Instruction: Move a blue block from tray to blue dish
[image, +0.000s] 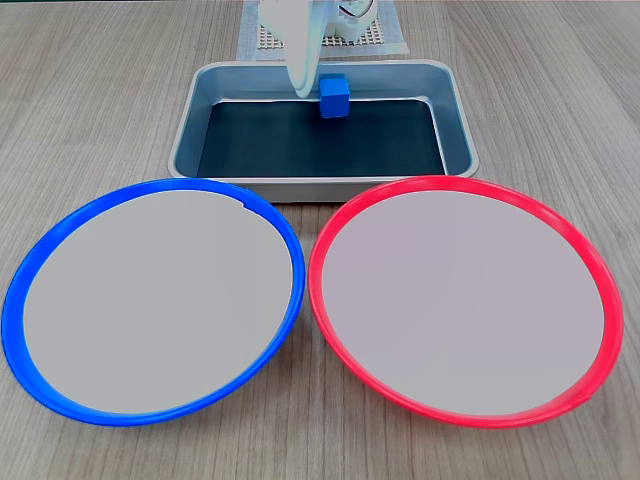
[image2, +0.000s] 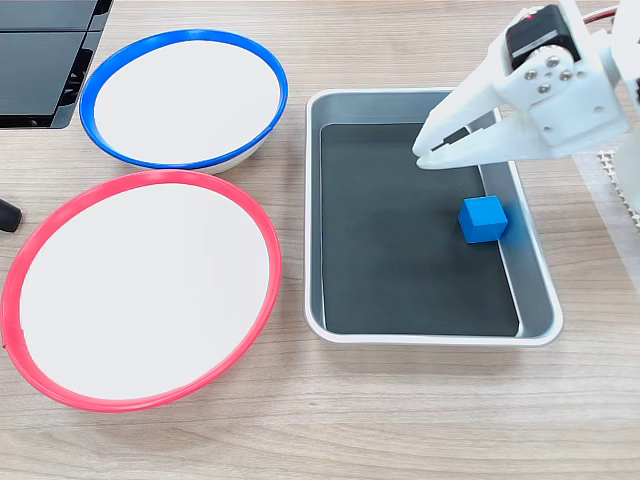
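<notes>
A small bright blue block (image: 335, 97) (image2: 483, 219), a plain cube with no long axis, sits flat on the dark floor of the metal tray (image: 458, 120) (image2: 314, 220), close to one rim. In a fixed view from above, the white gripper (image2: 425, 157) hovers over the tray with fingertips nearly together, holding nothing, apart from the block. The front fixed view adds the blue dish (image: 40, 250) (image2: 95, 85) beside a red-rimmed plate (image: 600, 290) (image2: 262, 225).
</notes>
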